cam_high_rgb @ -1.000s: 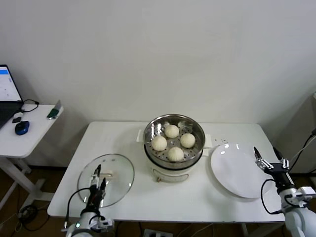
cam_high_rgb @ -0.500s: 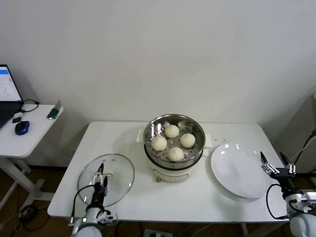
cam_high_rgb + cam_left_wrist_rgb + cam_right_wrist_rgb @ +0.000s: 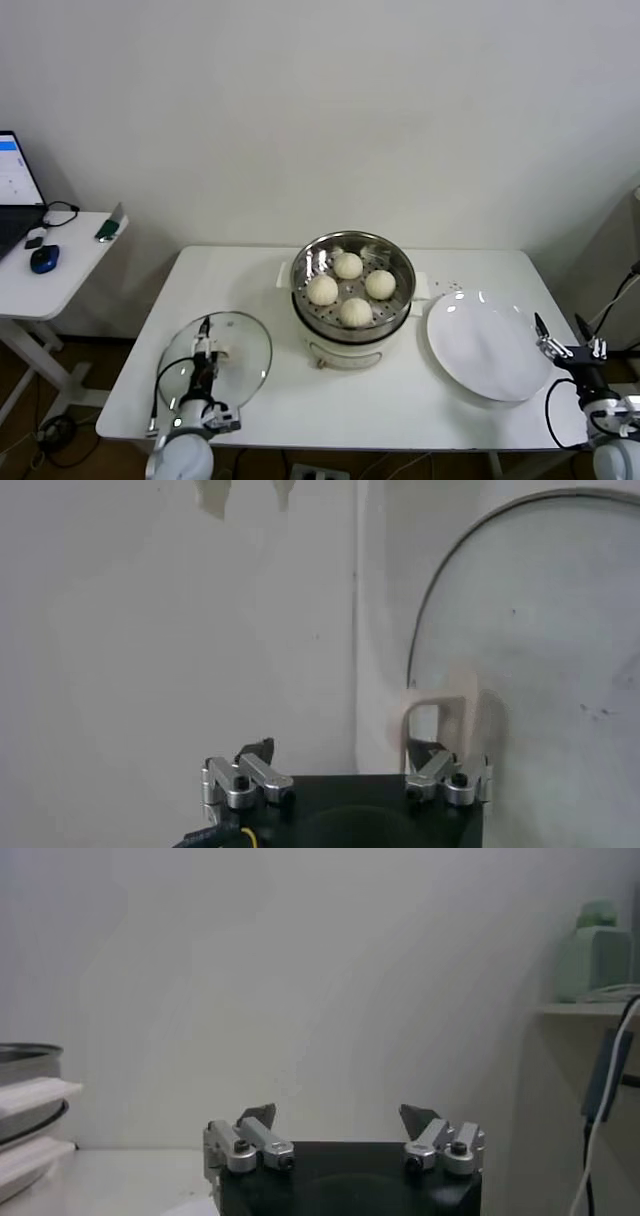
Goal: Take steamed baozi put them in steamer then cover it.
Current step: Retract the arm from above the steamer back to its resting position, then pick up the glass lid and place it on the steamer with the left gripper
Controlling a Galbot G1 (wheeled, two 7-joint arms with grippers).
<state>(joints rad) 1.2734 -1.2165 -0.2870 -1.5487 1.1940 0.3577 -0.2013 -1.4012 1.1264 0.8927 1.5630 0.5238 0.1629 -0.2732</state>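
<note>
Several cream-white baozi (image 3: 350,288) sit in the shiny steel steamer (image 3: 392,258) on its cream pot base at the table's middle. The clear glass cover (image 3: 243,353) lies flat on the table at the front left, its cream bar handle (image 3: 441,705) upward. My left gripper (image 3: 203,345) is open above the cover, next to the handle; in the left wrist view (image 3: 345,752) the handle stands just before one finger. My right gripper (image 3: 566,342) is open and empty past the table's right edge, beside the white plate.
A flat white plate (image 3: 482,345) lies right of the steamer. A side table (image 3: 60,262) with a laptop, mouse and cables stands at the far left. The steamer's side (image 3: 25,1103) shows in the right wrist view.
My left gripper has moved forward over the cover toward its handle. My right gripper has drawn back to the right, off the plate's edge.
</note>
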